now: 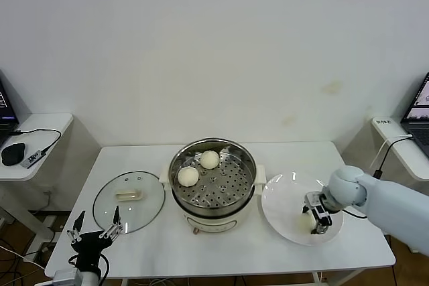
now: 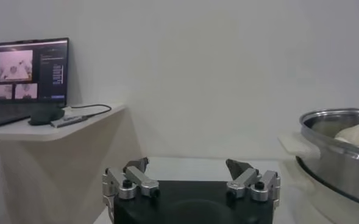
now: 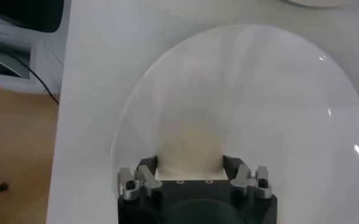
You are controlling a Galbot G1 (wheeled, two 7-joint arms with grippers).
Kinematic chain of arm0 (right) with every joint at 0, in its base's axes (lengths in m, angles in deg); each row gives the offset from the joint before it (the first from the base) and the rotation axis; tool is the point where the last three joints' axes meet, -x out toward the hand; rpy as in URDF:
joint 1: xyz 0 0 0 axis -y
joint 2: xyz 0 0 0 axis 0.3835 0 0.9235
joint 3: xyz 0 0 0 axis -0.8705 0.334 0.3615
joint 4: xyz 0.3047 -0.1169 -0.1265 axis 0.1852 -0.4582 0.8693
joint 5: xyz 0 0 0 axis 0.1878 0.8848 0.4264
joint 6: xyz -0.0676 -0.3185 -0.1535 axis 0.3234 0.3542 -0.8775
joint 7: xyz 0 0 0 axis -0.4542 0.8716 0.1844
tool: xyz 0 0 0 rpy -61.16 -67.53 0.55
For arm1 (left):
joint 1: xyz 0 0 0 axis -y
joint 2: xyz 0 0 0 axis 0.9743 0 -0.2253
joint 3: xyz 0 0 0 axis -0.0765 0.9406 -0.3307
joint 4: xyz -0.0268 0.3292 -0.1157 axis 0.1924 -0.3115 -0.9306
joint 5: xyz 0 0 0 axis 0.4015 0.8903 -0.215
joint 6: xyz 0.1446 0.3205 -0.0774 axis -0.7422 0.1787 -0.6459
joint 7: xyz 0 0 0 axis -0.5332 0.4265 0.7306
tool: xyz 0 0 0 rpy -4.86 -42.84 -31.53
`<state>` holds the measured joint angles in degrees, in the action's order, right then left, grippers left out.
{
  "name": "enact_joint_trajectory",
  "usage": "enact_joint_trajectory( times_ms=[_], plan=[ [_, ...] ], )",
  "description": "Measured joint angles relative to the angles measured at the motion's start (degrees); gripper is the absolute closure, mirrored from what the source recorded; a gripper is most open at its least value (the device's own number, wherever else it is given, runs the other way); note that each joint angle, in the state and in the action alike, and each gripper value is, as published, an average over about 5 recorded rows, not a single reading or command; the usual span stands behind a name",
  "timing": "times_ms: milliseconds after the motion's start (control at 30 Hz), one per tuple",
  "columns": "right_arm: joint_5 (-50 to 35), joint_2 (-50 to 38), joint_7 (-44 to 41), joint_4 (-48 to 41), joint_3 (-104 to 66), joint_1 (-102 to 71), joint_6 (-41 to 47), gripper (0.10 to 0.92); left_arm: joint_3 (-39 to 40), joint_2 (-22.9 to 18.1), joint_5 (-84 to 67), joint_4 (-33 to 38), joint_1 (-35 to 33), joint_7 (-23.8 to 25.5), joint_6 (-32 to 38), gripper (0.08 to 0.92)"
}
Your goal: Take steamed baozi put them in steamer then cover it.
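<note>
I read the round polished steel steamer [image 1: 212, 180] as mirror-bright, its perforated tray duller, on a glossy cream plastic base. Inside it, two smooth matt cream-white baozi [image 1: 199, 167]. Left of the steamer, the clear glass cover [image 1: 129, 201] looks glossy, metal-rimmed, with a matt cream handle. Right of it, the flat white plate [image 1: 284, 195] shines like glazed ceramic. Under all, a matt white tabletop [image 1: 348, 242].

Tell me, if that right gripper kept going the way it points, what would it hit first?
Most likely the baozi already between the right gripper's fingers, lying on the white plate; the plate itself lies just beneath.
</note>
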<state>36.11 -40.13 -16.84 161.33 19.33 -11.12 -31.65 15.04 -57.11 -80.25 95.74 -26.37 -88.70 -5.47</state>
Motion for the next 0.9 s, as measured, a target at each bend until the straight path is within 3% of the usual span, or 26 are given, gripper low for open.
enact_joint_trajectory(
  times_ms=[500, 900],
  plan=[
    [-7.63, 0.49, -3.32, -0.36, 5.3, 18.86, 0.76, 0.372, 0.46, 0.41, -0.04, 1.37, -0.23, 0.0, 0.01, 0.177],
    [-16.83, 9.54, -1.8, 0.12, 14.35, 36.19, 2.82, 0.365, 0.53, 0.6, -0.07, 1.95, -0.25, -0.06, -0.01, 0.177]
  ],
)
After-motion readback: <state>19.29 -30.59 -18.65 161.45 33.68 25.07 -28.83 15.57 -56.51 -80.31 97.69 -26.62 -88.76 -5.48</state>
